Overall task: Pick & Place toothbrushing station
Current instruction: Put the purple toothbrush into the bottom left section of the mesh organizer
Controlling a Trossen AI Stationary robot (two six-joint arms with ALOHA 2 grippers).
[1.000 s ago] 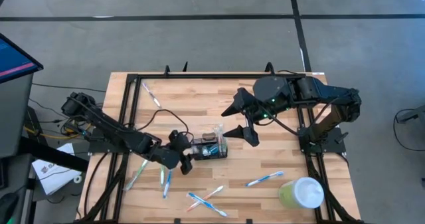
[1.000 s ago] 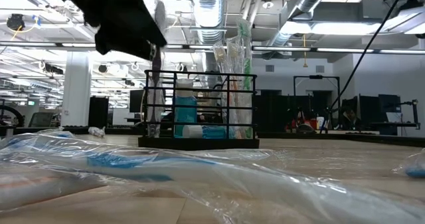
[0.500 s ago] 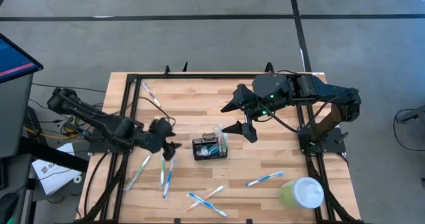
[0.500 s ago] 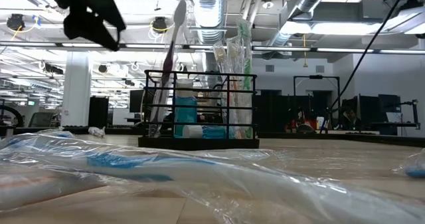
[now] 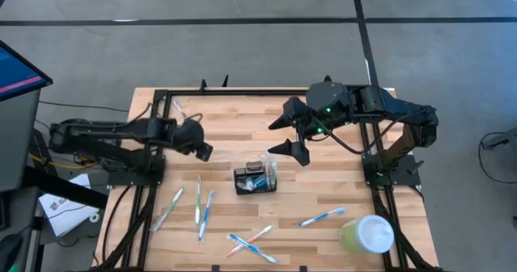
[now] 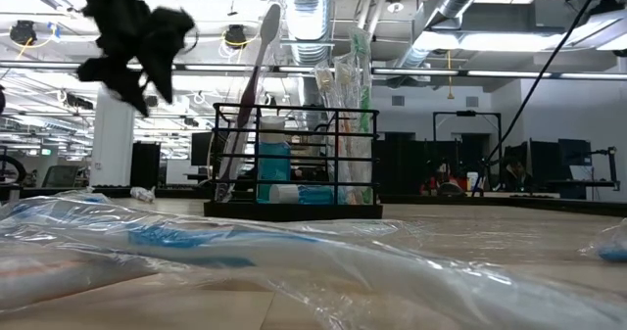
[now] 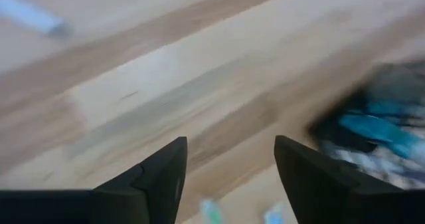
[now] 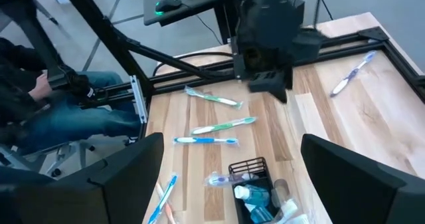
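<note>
The toothbrushing station (image 5: 254,179), a small black slotted holder, stands on the wooden table near its middle. It also shows in the low view (image 6: 294,164) and the right wrist view (image 8: 255,184). Several toothbrushes stick up from it, and a white one (image 6: 257,66) leans to one side. My left gripper (image 5: 206,152) hangs open above the table, left of the station and farther back, with nothing between its fingers (image 7: 229,164). My right gripper (image 5: 283,139) hovers open, high above the table beyond the station (image 8: 232,141).
Loose wrapped toothbrushes lie near the front edge (image 5: 198,199) (image 5: 250,240) (image 5: 321,217), and one lies at the far left (image 5: 179,110). A pale green cup with a white lid (image 5: 367,234) stands at the front right. A seated person (image 8: 40,84) is beyond the table's front edge.
My left gripper has drawn back from the station toward the table's left and far side, turning about. The white toothbrush that was under it now stands alone, leaning in the station. The station has kept its place.
</note>
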